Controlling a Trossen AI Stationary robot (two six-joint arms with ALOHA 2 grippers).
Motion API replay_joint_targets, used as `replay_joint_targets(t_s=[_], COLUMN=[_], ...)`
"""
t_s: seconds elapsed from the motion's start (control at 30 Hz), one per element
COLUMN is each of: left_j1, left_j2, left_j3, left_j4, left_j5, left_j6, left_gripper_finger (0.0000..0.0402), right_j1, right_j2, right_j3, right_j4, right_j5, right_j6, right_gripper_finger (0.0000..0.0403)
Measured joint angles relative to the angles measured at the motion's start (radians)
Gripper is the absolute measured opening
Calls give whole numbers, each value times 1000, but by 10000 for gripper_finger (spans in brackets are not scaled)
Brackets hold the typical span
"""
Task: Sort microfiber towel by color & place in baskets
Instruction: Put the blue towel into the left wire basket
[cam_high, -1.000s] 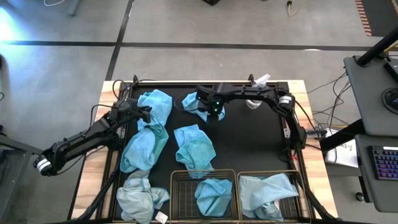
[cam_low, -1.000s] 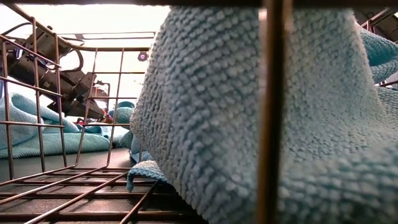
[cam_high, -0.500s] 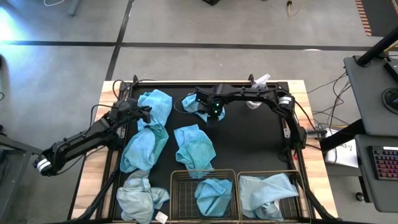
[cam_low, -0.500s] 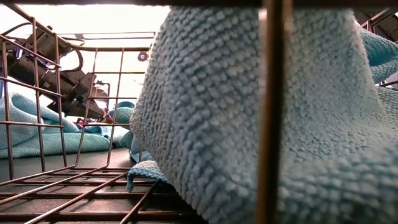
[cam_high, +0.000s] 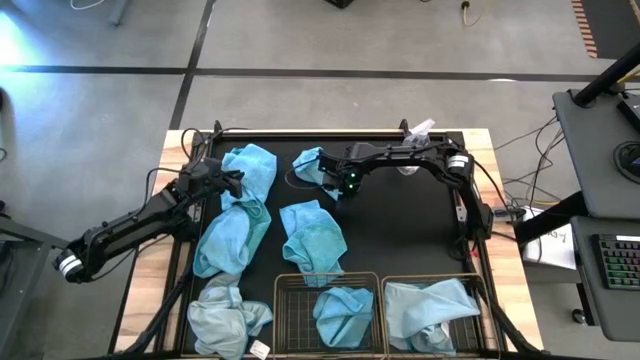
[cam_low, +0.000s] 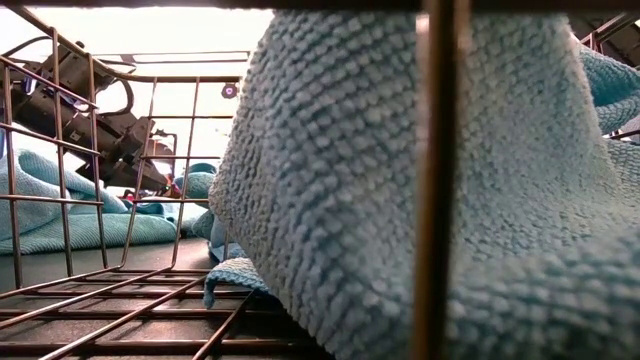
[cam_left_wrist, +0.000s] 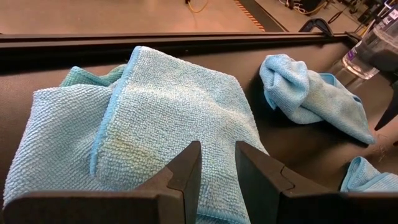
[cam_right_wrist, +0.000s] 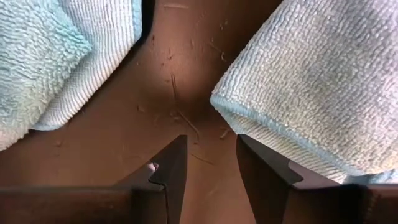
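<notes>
Right gripper (cam_high: 343, 186), fingers slightly parted and empty, hovers just beside the crumpled towel (cam_high: 310, 165) at its ten o'clock.

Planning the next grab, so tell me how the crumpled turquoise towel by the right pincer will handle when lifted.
The crumpled turquoise towel lies bunched in soft folds, so it will probably hang limp and unfold rather than keep its shape. Its looped pile looks grippy, so slipping seems unlikely. It looks thin and likely light, so the open right pincer, just beside it over bare mat, may drag it if pushed.
</notes>
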Motion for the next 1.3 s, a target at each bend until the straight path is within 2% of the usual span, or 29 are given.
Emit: replay_joint_targets(t_s=[0.2, 0.43, 0.87, 1.3], left_j1=[0, 0, 0, 0], left_j2=[0, 0, 0, 0], left_j3=[0, 0, 0, 0], left_j4=[3, 9, 8, 8], left_j5=[0, 0, 0, 0], left_j6=[-2, -2, 23, 32], left_gripper_finger=[84, 84, 84, 84], right_j1=[0, 2, 2, 2], right_j2=[0, 0, 0, 0], right_j3=[0, 0, -4, -8], right_j4=[42, 79, 107, 119], right_j5=[14, 191, 241, 242], right_j6=[22, 22, 28, 60], right_gripper_finger=[132, 132, 132, 132])
